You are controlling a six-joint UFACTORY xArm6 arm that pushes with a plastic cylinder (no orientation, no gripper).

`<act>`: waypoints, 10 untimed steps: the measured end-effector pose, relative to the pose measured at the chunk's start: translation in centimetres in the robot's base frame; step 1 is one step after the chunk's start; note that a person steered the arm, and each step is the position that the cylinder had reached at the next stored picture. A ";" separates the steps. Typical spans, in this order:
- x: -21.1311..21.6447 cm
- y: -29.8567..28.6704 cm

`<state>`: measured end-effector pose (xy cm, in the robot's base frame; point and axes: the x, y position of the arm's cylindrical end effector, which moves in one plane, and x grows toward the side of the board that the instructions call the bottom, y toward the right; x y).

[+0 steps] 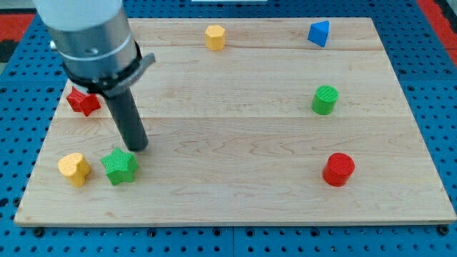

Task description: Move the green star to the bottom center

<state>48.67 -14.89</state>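
Rod ends in my tip (pixel 138 147); no hand on this arm, so open/closed state doesn't apply. Tip sits on the desk (pixel 235 185), just above the green star (pixel 120 165) twd the view's top and slightly to its right; contact w/ the star can't be confirmed. Green star lies near the view's bottom-left corner; yellow block (pixel 74 168), rounded shape, sits just beside it on the view's left. Red star (pixel 83 101) lies at left edge, partly behind the arm. Yellow block at top (pixel 215 36) near top centre; blue block (pixel 320 33) top right; green cylinder (pixel 325 99) right of centre; red cylinder (pixel 338 169) bottom right, well apart from the green star.
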 end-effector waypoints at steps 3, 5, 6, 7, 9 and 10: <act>6.9 -6.1; 4.6 -1.4; 3.4 -2.8; 2.9 4.1; 2.1 8.6; 4.3 9.9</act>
<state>52.97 -4.97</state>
